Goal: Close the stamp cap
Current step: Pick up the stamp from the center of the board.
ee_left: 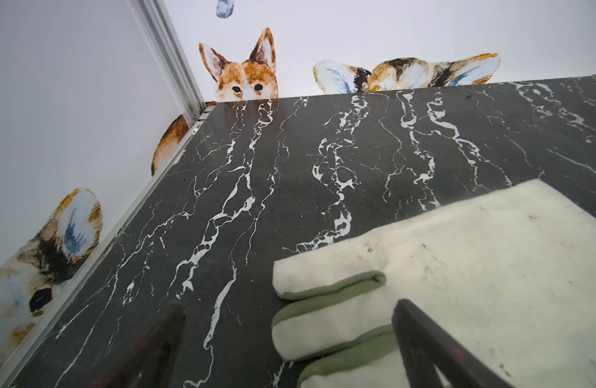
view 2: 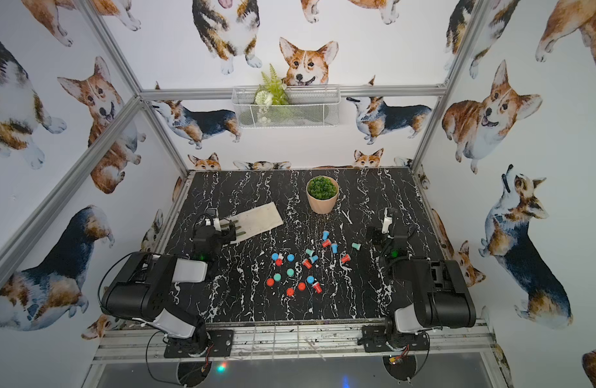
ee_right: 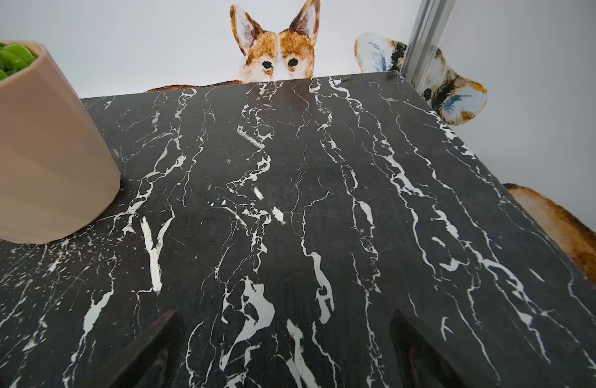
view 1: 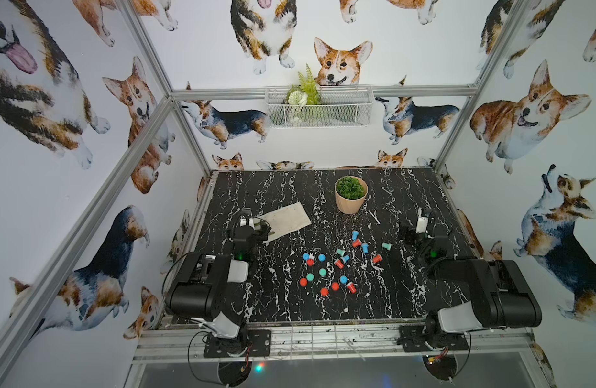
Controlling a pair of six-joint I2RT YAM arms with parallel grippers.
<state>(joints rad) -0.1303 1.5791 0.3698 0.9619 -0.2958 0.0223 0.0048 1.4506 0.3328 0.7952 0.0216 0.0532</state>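
Observation:
Several small red, blue and teal stamps and loose round caps lie scattered mid-table in both top views. Among them are a red stamp (view 1: 339, 263), a blue stamp (view 1: 355, 234) on its side, a teal stamp (view 1: 386, 246), a blue cap (view 1: 321, 257) and a teal cap (view 1: 322, 272). My left gripper (view 1: 261, 228) (ee_left: 288, 305) stands open at the left, low over the edge of a white cloth, well left of the stamps. My right gripper (view 1: 423, 212) (ee_right: 284, 312) is open at the right over bare marble. Neither wrist view shows a stamp or cap.
A folded white cloth (view 1: 286, 220) (ee_left: 474, 268) lies at the back left. A beige pot with a green plant (view 1: 351, 195) (ee_right: 37, 151) stands behind the stamps. A wire basket (view 1: 318, 105) hangs on the back wall. Aluminium frame posts stand at the table corners.

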